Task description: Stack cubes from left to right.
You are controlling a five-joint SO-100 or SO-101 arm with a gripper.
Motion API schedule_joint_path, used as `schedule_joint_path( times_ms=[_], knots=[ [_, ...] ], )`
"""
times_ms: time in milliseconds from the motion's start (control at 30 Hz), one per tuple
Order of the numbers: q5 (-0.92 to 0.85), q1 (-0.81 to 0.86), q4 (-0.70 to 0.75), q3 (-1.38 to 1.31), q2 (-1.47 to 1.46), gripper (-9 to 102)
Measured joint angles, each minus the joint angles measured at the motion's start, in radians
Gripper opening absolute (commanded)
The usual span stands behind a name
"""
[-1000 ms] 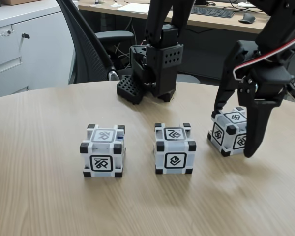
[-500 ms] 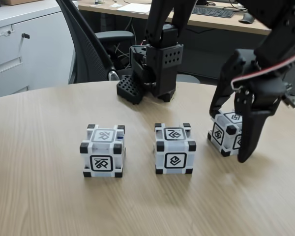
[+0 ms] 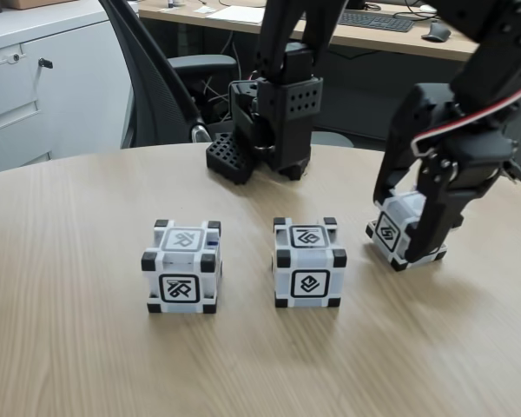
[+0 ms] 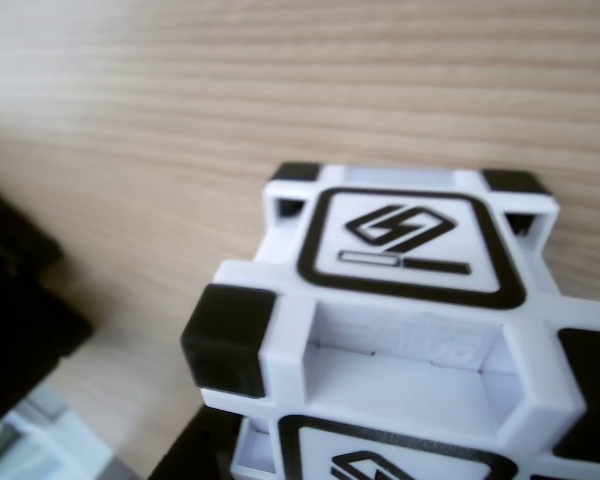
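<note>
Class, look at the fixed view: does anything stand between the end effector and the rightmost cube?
Nothing visible does. The end effector already straddles the rightmost cube, one finger in front of it and one behind. The middle cube stands apart to its left.

Round light-wood table (image 3: 87,365), black office chair (image 3: 161,82) behind, white cabinet (image 3: 35,82), desk (image 3: 373,35) with keyboard (image 3: 375,20)

Close up: white-grey plastic cube with black corner blocks (image 4: 400,330), spreading from centre toward 5 o'clock, black-framed zigzag symbol on its upper face. Behind, from 9 through 12 to 3 o'clock, pale wood-grain worktop (image 4: 180,100). Dark blurred shape at 8 o'clock.
</note>
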Motion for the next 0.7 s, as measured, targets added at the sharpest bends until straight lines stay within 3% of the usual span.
schedule_joint_path(
  times_ms=[133,700],
  knots=[
    [-0.02,0.008,0.0,0.0,0.0,6],
    [-0.074,0.0,0.0,0.018,0.147,1]
  ],
)
